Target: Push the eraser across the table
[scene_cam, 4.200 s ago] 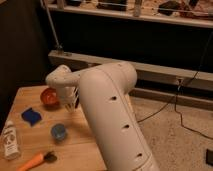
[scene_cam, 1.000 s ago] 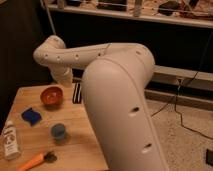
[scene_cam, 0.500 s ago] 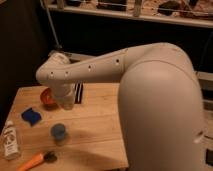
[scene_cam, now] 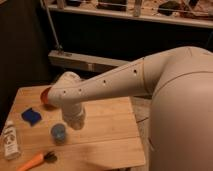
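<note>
Though searched for all over table, can't spot eraser; prob. hid. behind arm, can't tell where. Shows gripper high over table's centre-left, pinched shut w/ nothing in it, just up-right of blue cup. Also shows orange bowl behind arm, blue sponge, bottle & brush at left.

The white arm crosses the tabletop and covers most of the orange bowl, leaving only a sliver. The eraser is hidden behind the arm. The end effector lies in sight below the wrist. The bottle is near the left edge.
</note>
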Tool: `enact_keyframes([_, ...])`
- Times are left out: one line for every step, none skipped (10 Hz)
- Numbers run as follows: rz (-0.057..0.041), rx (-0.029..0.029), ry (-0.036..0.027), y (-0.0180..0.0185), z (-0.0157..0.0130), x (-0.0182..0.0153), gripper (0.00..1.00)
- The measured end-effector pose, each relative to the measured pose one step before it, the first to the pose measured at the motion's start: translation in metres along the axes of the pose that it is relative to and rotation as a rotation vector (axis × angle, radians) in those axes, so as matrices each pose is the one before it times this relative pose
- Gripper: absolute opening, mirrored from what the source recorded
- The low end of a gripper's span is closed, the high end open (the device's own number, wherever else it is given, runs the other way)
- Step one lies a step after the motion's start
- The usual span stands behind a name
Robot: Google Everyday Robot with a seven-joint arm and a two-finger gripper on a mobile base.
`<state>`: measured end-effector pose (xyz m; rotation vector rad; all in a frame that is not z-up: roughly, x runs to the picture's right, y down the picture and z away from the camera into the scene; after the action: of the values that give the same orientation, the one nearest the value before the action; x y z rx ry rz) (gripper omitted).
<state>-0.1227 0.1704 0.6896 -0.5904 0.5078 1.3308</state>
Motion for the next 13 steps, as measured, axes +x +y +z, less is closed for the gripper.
enact_keyframes([0.00150,0.01646,-0.00447,-0.01503,0.01267,-0.01851,0.00])
enact_keyframes([-0.00022,0.02903,-0.01183,-0.01806,0.01687,-0.03171,0.00])
enact_keyframes([-0.00151,0.01709,-0.01149,-0.00838,0.01079,-0.02339,0.00])
enact_keyframes([-0.00539,0.02065,-0.01868,-0.00820,0.01288,-0.03044,0.00])
enact_keyframes([-0.00150,-0.00137,-0.00581,0.00156,0.00961,-0.02359,0.00])
enact_keyframes([-0.00844,-0.00410,-0.00397,0.00557,0.00782,-0.01721,0.00])
enact_keyframes([-0.01227,-0.00491,-0.00270,0.00715,0.00524,-0.01168,0.00])
enact_keyframes([-0.02087,-0.00951,0.00016,0.01118,0.00754,-0.01560,0.00])
enact_keyframes([-0.00988,-0.00542,0.00441,0.00476,0.00271,-0.00533,0.00])
enact_keyframes([-0.01431,-0.00378,0.00172,0.00594,0.00248,-0.00657,0.00])
enact_keyframes([-0.01679,-0.00416,0.00067,0.00592,0.00203,-0.00962,0.00])
enact_keyframes([-0.00459,-0.00145,0.00067,0.00126,0.00014,-0.00328,0.00])
enact_keyframes([-0.01148,-0.00367,-0.00001,0.00459,0.00025,-0.00637,0.00])
